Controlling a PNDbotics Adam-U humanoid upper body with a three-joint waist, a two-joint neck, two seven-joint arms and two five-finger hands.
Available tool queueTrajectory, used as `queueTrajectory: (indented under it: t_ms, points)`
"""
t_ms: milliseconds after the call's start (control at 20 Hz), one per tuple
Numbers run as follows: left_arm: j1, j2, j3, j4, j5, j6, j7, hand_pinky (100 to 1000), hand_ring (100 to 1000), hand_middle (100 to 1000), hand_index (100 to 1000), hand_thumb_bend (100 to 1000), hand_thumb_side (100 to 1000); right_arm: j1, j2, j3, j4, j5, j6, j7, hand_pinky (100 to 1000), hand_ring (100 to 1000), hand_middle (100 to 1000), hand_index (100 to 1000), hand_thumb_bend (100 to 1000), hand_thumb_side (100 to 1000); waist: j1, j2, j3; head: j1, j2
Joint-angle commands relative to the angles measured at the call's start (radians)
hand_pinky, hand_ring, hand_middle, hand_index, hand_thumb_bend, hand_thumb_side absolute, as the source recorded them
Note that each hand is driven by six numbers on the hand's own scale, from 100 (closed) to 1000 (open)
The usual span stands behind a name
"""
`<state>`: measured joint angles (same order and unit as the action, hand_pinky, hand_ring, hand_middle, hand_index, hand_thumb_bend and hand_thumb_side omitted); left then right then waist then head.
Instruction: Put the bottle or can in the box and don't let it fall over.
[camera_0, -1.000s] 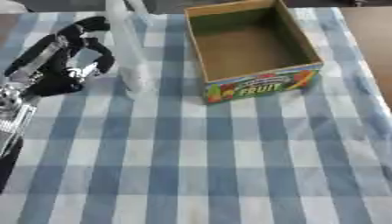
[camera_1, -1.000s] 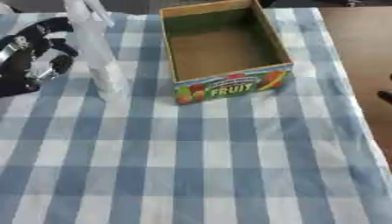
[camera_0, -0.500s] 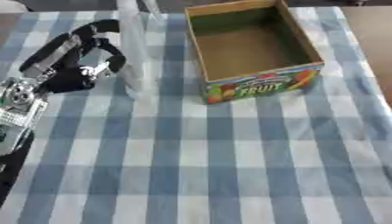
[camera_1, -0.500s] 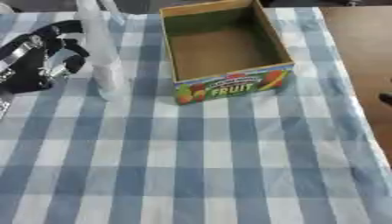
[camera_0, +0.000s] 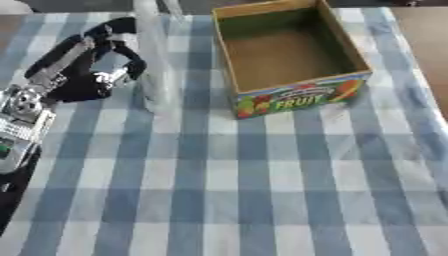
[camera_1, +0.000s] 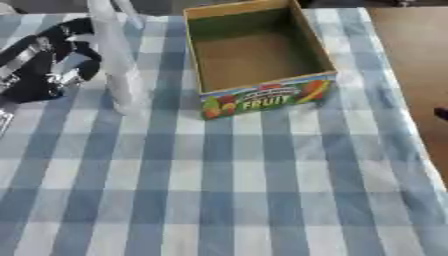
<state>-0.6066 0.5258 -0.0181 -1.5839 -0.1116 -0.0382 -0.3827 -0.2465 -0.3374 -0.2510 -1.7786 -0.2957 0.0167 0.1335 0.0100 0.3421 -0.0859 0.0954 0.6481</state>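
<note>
A clear plastic bottle (camera_0: 154, 70) stands upright on the checked cloth, just left of the box. The cardboard fruit box (camera_0: 284, 52) is open at the top and empty inside. My left hand (camera_0: 86, 67) comes in from the left, black, with its fingers arched and spread towards the bottle's left side. Its fingertips (camera_0: 133, 64) reach the bottle's edge but do not wrap round it. I cannot tell whether they touch it. Only a small dark part of my right hand (camera_1: 441, 113) shows at the right edge, off the cloth.
The blue and white checked cloth (camera_0: 262, 190) covers the table. Bare brown tabletop (camera_1: 411, 60) runs along the right side. My silver left forearm (camera_0: 19, 120) lies along the left edge.
My left hand has moved right, closing the gap to the bottle. The bottle's top has shifted right; the box has stayed where it was.
</note>
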Motion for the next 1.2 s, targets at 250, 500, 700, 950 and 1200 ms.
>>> queueTrajectory:
  t_ms: [250, 500, 700, 950, 1200]
  points:
    - [-0.016, 0.016, 0.017, -0.017, -0.057, 0.089, 0.086, 1000, 728, 891, 997, 393, 567, -0.006, -0.013, -0.001, -0.009, 0.005, 0.001, 0.002, 874, 1000, 1000, 995, 100, 676, -0.003, -0.016, 0.002, 0.002, -0.014]
    - [-0.047, 0.009, -0.003, -0.004, -0.061, 0.118, 0.111, 1000, 725, 887, 997, 387, 571, -0.005, -0.012, 0.0, -0.007, 0.005, 0.001, 0.005, 874, 1000, 1000, 995, 100, 676, -0.003, -0.018, -0.001, 0.005, -0.017]
    - [-0.074, 0.005, -0.013, 0.03, -0.068, 0.115, 0.097, 1000, 728, 888, 991, 385, 577, -0.004, -0.011, 0.0, -0.006, 0.005, 0.001, 0.006, 874, 1000, 1000, 995, 100, 678, -0.002, -0.018, -0.005, 0.007, -0.017]
    - [-0.093, 0.003, -0.021, 0.061, -0.072, 0.095, 0.069, 1000, 729, 889, 980, 386, 580, -0.005, -0.009, 0.0, -0.005, 0.006, 0.003, 0.007, 874, 1000, 1000, 996, 100, 680, 0.0, -0.015, -0.007, 0.008, -0.017]
    - [-0.109, -0.003, -0.024, 0.079, -0.076, 0.086, 0.05, 1000, 731, 891, 972, 384, 583, -0.005, -0.008, 0.0, -0.004, 0.007, 0.004, 0.008, 875, 1000, 1000, 996, 100, 680, 0.001, -0.014, -0.009, 0.008, -0.019]
